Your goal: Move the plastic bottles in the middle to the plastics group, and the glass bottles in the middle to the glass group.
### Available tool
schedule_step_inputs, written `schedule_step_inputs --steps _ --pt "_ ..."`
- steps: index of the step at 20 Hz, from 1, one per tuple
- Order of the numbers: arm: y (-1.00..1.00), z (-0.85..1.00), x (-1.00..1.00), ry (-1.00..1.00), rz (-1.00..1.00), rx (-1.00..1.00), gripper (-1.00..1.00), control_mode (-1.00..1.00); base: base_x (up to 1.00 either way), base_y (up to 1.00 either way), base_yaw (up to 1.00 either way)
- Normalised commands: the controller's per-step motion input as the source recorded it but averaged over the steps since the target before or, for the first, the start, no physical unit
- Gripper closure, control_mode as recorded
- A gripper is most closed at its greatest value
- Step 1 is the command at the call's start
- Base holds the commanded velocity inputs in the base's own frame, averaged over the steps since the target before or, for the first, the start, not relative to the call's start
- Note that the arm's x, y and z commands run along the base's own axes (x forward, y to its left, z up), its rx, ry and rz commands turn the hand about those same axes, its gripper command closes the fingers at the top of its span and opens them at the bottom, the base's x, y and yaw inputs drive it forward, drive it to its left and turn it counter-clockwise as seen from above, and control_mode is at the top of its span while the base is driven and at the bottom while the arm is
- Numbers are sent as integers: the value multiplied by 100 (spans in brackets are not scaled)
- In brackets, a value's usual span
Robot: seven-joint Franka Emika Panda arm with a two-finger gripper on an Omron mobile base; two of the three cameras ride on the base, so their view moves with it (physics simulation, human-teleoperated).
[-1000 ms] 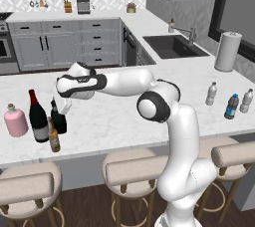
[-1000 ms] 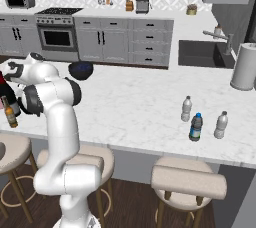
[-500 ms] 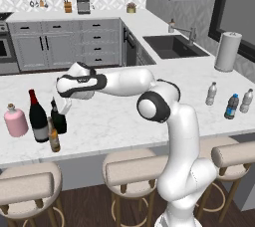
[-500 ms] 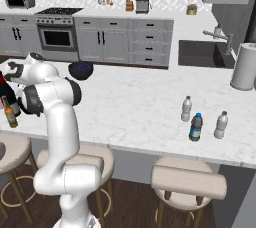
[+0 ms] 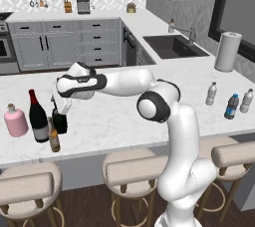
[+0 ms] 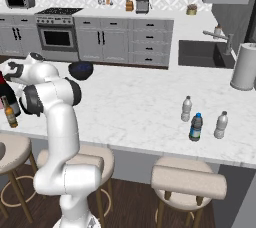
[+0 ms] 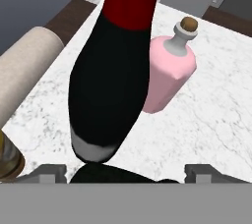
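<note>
Black wine bottle [image 7: 106,95] with red neck and grey label, pink bottle [image 7: 170,73] with tan stopper at two o'clock, white grey-veined marble counter [image 7: 216,120], blue-tinted water bottle [image 6: 196,127]

gripper [image 5: 58,110]: above black flask [image 5: 60,121]
wine bottle [image 5: 38,117]: at flask's 9 o'clock
beer bottle [image 5: 54,139]: at flask's 6 o'clock

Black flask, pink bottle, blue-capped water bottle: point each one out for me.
black flask [image 5: 60,121], left base view, on its round body.
pink bottle [image 7: 170,73], hand view, on its pink body.
blue-capped water bottle [image 6: 195,128], right base view, on its dark blue label.
</note>
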Motion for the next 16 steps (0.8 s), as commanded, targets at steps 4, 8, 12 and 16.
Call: schedule_step_inputs --steps 4,8,12,16 --pt "0 0 0 0 0 0 -100 -100 0 0 0" --pt "0 0 -1 0 0 0 -100 -100 0 0 0" --pt "-6 0 -11 0 -1 0 -100 -100 0 0 0" --pt "-30 2 -11 0 -1 0 -100 -100 0 0 0"
